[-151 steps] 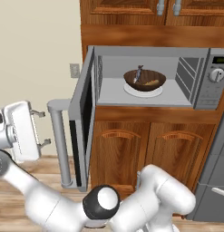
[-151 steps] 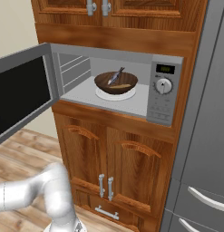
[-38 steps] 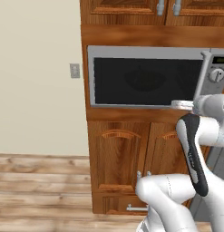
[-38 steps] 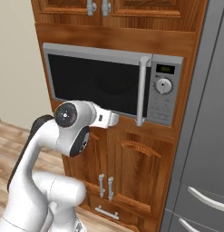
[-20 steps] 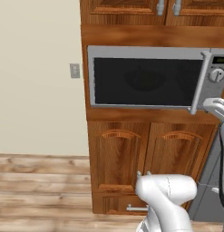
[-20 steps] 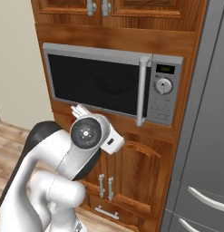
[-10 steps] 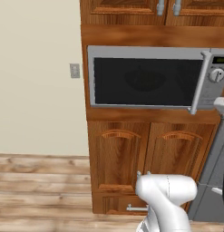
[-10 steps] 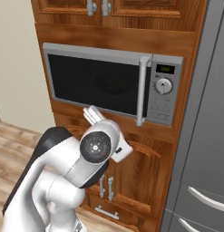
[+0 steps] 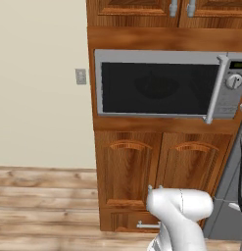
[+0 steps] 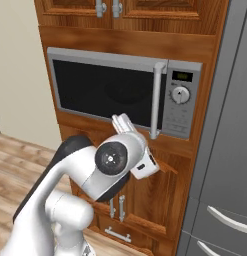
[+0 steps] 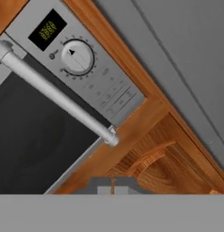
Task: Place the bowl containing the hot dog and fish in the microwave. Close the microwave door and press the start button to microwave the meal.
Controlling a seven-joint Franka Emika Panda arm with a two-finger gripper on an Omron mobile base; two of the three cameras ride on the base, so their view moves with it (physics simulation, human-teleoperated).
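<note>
**Door shut, start button still to press**

From my seat, the two-finger gripper (image 11: 112, 185) shows nearest, its light grey tips closed together and empty, below the microwave's corner; beyond it the long grey bar handle (image 11: 54, 94) crosses the microwave door (image 10: 102, 90), a grey frame round black glass, sitting flush; I judge loading and closing done, pressing start left; the wide silver-grey microwave (image 9: 166, 84) looks intact, its side control panel (image 11: 90, 72) carrying knob and lit display; the bowl is faintly visible behind the glass.
</note>
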